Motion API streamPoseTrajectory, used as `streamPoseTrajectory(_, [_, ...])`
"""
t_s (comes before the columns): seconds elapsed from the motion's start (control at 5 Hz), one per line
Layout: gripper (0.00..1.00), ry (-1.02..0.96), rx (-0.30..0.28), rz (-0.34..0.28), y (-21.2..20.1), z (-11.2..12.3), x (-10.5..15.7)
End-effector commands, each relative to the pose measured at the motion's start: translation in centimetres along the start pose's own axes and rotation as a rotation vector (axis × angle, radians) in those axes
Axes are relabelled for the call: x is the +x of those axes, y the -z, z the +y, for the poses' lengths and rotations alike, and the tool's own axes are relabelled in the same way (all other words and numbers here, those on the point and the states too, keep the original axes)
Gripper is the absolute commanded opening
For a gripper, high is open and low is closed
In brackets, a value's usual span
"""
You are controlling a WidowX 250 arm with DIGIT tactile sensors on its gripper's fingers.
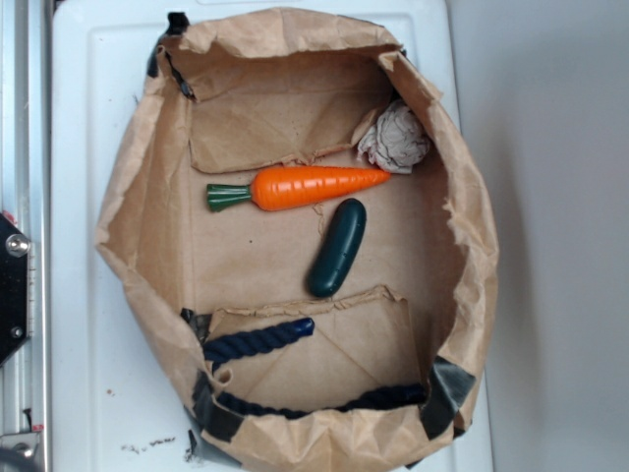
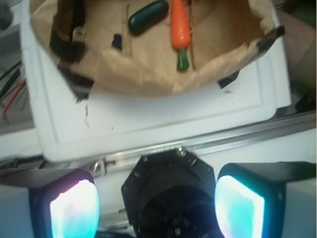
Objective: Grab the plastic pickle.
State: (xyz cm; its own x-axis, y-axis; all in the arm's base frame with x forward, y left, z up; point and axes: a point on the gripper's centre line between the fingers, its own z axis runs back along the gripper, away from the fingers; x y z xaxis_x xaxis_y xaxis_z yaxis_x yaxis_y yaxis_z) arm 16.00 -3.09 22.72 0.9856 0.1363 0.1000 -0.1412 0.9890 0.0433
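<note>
The plastic pickle (image 1: 337,248) (image 2: 147,17) is a glossy dark green capsule lying on the floor of an opened brown paper bag (image 1: 147,197) (image 2: 148,74), just below the tip end of an orange carrot (image 1: 314,186) (image 2: 180,26). My gripper (image 2: 157,203) does not show in the exterior view. In the wrist view it stands open, well short of the bag, over a black octagonal base and a metal rail. Its two glowing pads (image 2: 75,210) are wide apart with nothing between them.
A dark navy rope (image 1: 257,340) lies at the bag's near end, and a crumpled paper ball (image 1: 395,139) sits in its far right corner. The bag rests on a white board (image 1: 88,118) (image 2: 163,119). A metal rail (image 2: 208,144) runs beside the board.
</note>
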Motion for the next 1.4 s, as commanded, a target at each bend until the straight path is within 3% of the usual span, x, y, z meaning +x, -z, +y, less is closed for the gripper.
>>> streamPoseTrajectory(0.0, [1.00, -0.135, -0.004, -0.125, 0.4, 0.0, 4.6])
streamPoseTrajectory(0.2, [1.00, -0.265, -0.058, -0.139, 1.7, 1.3, 7.2])
streamPoseTrajectory(0.4, [1.00, -0.163, -0.202, -0.182, 3.5, 2.5, 9.1])
streamPoseTrajectory(0.6, [1.00, -0.274, -0.232, -0.226, 5.0, 3.8, 10.7])
streamPoseTrajectory(0.8, [1.00, -0.310, -0.242, -0.193, 6.2, 4.5, 11.5])
streamPoseTrajectory(1.2, [1.00, -0.387, -0.176, -0.108, 9.3, 2.7, 12.3])
